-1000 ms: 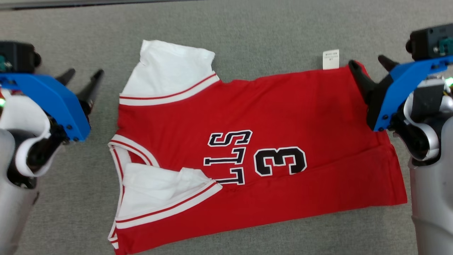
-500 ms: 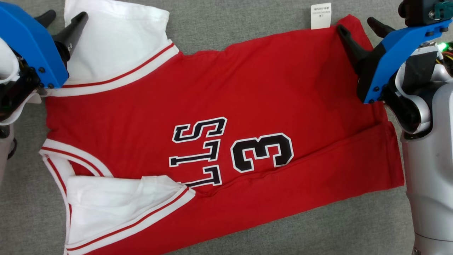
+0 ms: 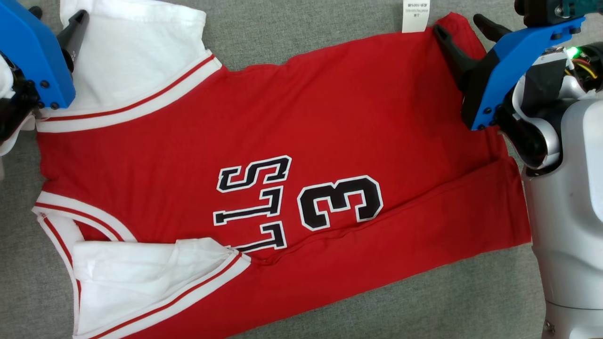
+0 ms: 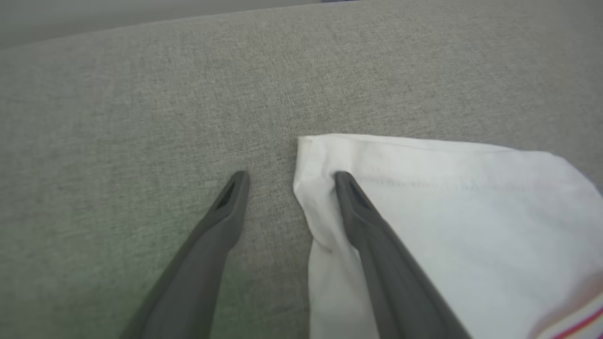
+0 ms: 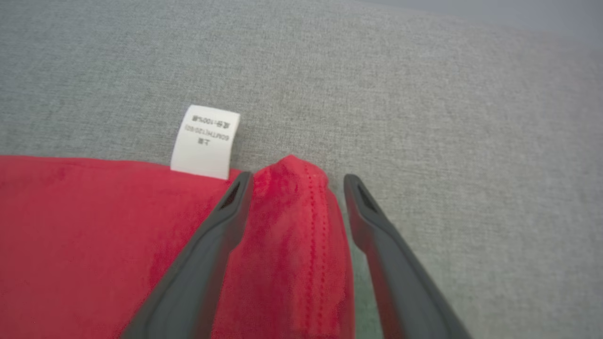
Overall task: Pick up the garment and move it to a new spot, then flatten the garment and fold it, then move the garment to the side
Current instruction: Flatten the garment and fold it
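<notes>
Jersey point(image 3: 282, 117) lies spread flat on the grey counter point(image 3: 306, 28), collar to the robot's left and hem to its right, its near long edge apparently already turned over. Both grippers sit at the far corners, likely so the far edge can be lifted evenly for a fold. The left gripper point(image 4: 291, 175) is wide and empty, one finger on the white sleeve point(image 4: 447, 197) and the other on bare counter, straddling the sleeve's corner. The right gripper point(image 5: 297, 176), also wide and empty, brackets the hem corner point(image 5: 292, 188), which humps up between its fingers beside the care label point(image 5: 206, 141). The red knit is soft and stitched along its edge; the counter cover is a coarse weave.
</notes>
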Robot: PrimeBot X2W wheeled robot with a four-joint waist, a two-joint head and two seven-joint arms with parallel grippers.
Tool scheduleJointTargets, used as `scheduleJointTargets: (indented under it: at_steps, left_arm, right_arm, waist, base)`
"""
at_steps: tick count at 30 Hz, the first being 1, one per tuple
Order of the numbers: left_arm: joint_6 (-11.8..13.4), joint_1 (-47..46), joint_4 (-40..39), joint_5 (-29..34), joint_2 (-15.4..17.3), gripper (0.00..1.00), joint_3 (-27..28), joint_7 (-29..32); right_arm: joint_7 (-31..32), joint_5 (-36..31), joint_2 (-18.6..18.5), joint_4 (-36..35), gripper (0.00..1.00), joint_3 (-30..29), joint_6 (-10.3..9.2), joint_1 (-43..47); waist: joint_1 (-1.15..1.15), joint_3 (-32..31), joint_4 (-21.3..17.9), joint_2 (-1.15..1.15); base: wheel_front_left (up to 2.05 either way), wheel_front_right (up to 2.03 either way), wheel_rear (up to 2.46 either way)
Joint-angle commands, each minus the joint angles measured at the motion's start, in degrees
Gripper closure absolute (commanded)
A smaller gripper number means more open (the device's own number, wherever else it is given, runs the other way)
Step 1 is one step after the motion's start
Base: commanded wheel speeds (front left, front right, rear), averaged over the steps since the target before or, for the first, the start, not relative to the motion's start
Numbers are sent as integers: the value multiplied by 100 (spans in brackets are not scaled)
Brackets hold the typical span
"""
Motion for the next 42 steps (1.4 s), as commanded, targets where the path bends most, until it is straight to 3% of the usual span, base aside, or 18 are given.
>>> scheduleJointTargets:
  at_steps: [1,5,6,7,8,13,24,30,31,32,33,36,42]
  left_arm:
    - [4,73,118,-5,-63,0,-101,52]
    - [-54,93,263,-57,-140,0,-201,148]
    - [-86,118,293,-95,-176,31,-237,209]
    - [-128,138,305,-93,-188,70,-283,235]
    - [-143,152,321,-74,-182,100,-320,258]
    - [-222,150,351,-82,-227,100,-377,174]
    - [-366,186,472,-129,-322,100,-411,-69]
    - [-396,109,543,-127,-406,100,-459,-117]
    - [-394,88,554,-118,-415,100,-470,-134]
    - [-401,70,561,-111,-428,100,-469,-169]
    - [-407,47,559,-101,-445,100,-458,-223]
    - [-456,17,565,-131,-536,100,-399,-457]
    - [-622,37,509,24,-712,100,-239,-1519]
  right_arm:
    - [-33,12,-31,12,0,9,1,-118]
    - [-4,29,-54,60,0,48,1,-218]
    - [15,37,-65,87,0,56,1,-257]
    - [42,18,-94,122,0,55,1,-306]
    - [63,-36,-123,164,0,50,1,-348]
    - [345,-74,-235,418,0,94,1,-552]
    - [1157,98,-546,-70,0,91,1,-371]
    - [1555,200,-673,85,0,282,2,-357]
    - [1570,224,-678,145,12,326,2,-384]
    - [1588,246,-689,219,46,371,2,-403]
    - [1598,271,-693,292,53,399,2,-417]
    - [1614,363,-709,517,100,437,1,-416]
    - [1118,419,-839,640,100,351,-1,-404]
  waist:
    - [0,26,-4,0]
    - [0,83,4,0]
    - [0,93,8,0]
    - [0,103,14,0]
    - [0,113,23,0]
    - [0,115,107,0]
    - [0,1,163,0]
    - [0,36,243,0]
    - [0,42,257,0]
    - [0,46,271,0]
    - [0,49,286,0]
    - [0,33,347,0]
    - [0,-90,514,0]
  base:
    - [0,0,0]
    - [0,0,0]
    - [0,0,0]
    - [0,0,0]
    - [0,0,0]
    - [0,0,0]
    - [0,0,0]
    - [0,0,0]
    - [0,0,0]
    - [0,0,0]
    - [0,0,0]
    - [0,0,0]
    - [0,0,0]
